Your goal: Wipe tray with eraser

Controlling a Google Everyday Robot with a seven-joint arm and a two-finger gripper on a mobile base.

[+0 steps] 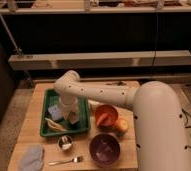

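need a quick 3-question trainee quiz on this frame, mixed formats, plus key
1. True or false: the orange round bowl stands on the wooden table, outside the green rectangular plastic tray.
2. Where is the gripper? A) in the orange round bowl B) down inside the green tray C) on bare tabletop
3. What colour is the large bowl nearest the metal fork?

Key: 1 true; 2 B; 3 purple
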